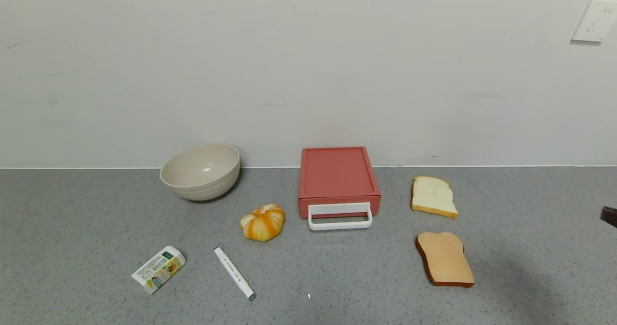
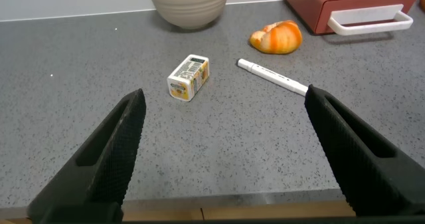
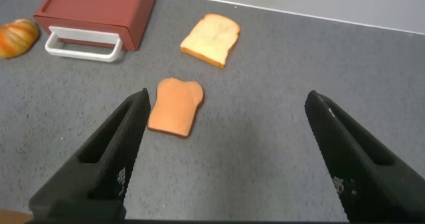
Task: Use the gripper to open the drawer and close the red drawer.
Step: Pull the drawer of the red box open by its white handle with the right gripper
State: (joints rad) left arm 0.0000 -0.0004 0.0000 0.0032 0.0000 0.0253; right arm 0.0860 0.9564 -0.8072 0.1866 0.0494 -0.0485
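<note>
Salmon-red plastic makes up the drawer (image 1: 339, 180), a flat tray sitting fully pushed into its matching low case, whose back lies close to the white wall (image 1: 308, 64) at the middle of the grey speckled counter (image 1: 87, 219). Its white rectangular loop handle (image 1: 340, 216) juts from the front face toward the robot, with nothing touching it.

Just beside the drawer's front corner on the robot's left lies a small orange-and-white striped bread roll. Further left and back, near the wall, a cream ribbed bowl (image 1: 201, 170) stands upright. Nearer the robot on that side are a white marker pen (image 1: 234, 273), lying at a slant, and a small white carton with a yellow-green label (image 1: 158, 269), on its side.

On the robot's right of the drawer, well apart from it, a pale white bread slice (image 1: 433, 196) lies flat, and a browner toast-coloured slice (image 1: 444, 259) lies nearer the robot. A white wall socket plate (image 1: 594, 20) sits high on the wall at far right.

The left gripper (image 2: 222, 159) hovers above the counter's near edge, its two black fingers spread wide and holding nothing, with the carton and pen beyond it. The right gripper (image 3: 229, 156) hangs likewise over the counter near the brown slice, fingers wide apart and empty; in the head view only a dark sliver shows at the right edge.
</note>
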